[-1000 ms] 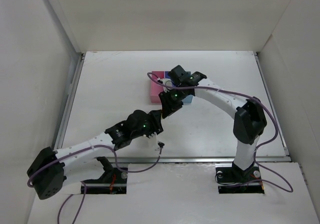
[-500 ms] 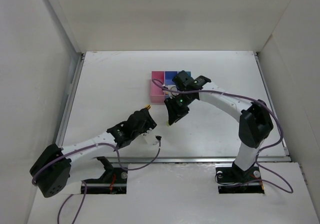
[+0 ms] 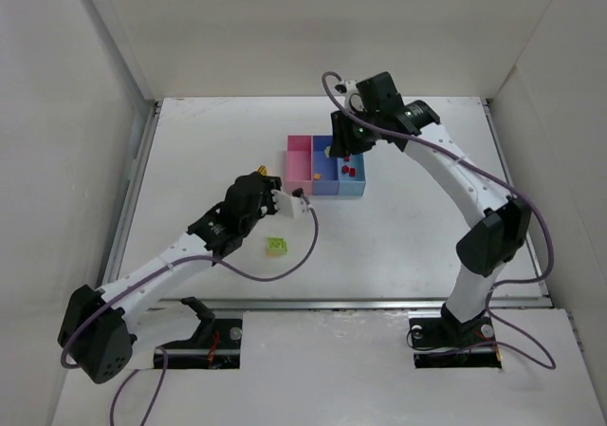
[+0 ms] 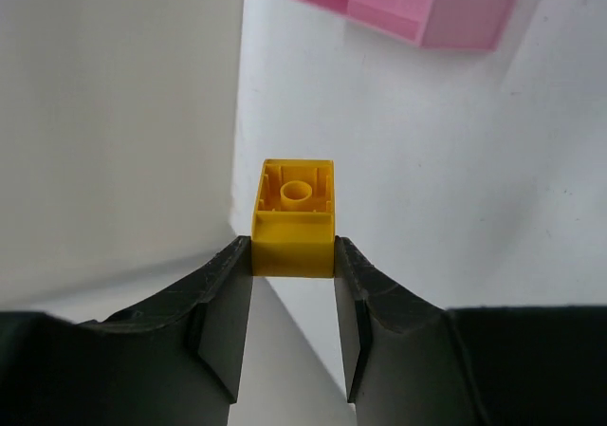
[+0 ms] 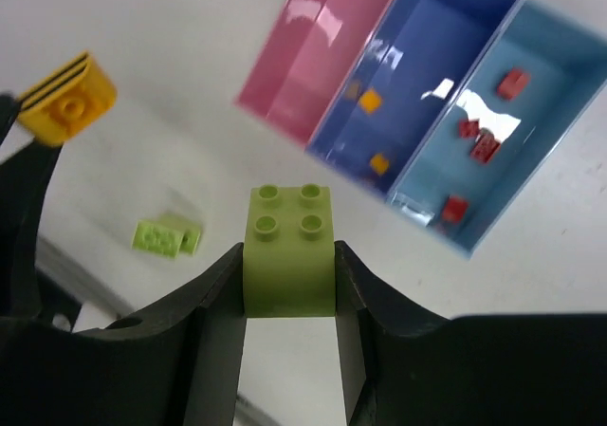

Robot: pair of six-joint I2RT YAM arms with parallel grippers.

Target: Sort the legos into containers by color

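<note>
My left gripper [image 4: 294, 255] is shut on a yellow-orange lego [image 4: 294, 219], held above the table left of the pink bin [image 4: 408, 4]; the top view shows this gripper [image 3: 260, 174] near the bins' left end. My right gripper [image 5: 289, 267] is shut on a lime lego [image 5: 290, 250], high over the bins [image 3: 341, 143]. The pink bin [image 5: 313, 56] looks empty. The medium blue bin [image 5: 427, 75] holds orange legos [image 5: 371, 101]. The light blue bin [image 5: 517, 132] holds red legos [image 5: 486, 144]. A lime clump [image 5: 166, 238] lies on the table [image 3: 276, 245].
White walls enclose the table on the left, back and right. A purple cable [image 3: 305, 246] from the left arm loops just beside the lime clump. The bin row [image 3: 326, 191] stands mid-table, toward the back.
My right gripper has risen from the table in front of the bins to above them, carrying the lime lego. My left gripper has moved back and left with the yellow-orange lego, uncovering the lime clump.
</note>
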